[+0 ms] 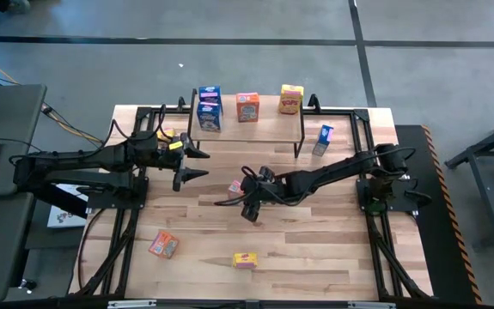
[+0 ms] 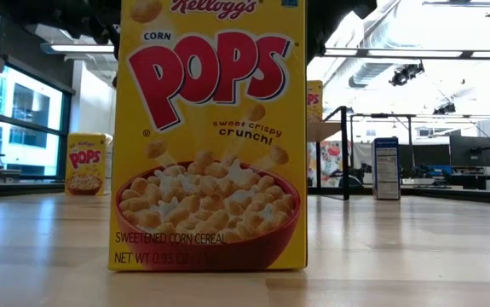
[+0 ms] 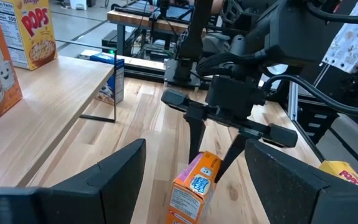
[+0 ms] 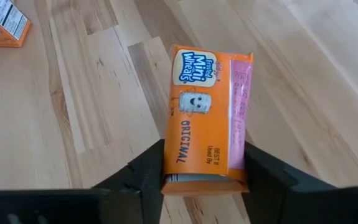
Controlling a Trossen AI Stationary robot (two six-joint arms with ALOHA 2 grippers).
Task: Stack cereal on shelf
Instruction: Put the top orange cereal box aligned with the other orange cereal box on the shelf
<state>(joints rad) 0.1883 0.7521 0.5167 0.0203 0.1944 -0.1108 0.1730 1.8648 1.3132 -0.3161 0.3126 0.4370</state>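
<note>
Your right gripper [image 4: 205, 177] is clamped on an orange Mini-Wheats box [image 4: 208, 115] at mid-table; the left gripper [image 1: 197, 163] hangs with fingers apart, just in front of the shelf [image 1: 255, 129].

You can count nine cardboard boxes from above: three orange, three yellow, three blue. Four are on the shelf's pale wood plank with thin black wire legs; another blue-and-white box [image 1: 323, 139] stands beside it, and an orange box [image 1: 164, 245] and a yellow box [image 1: 245, 260] lie near the front edge.
</note>
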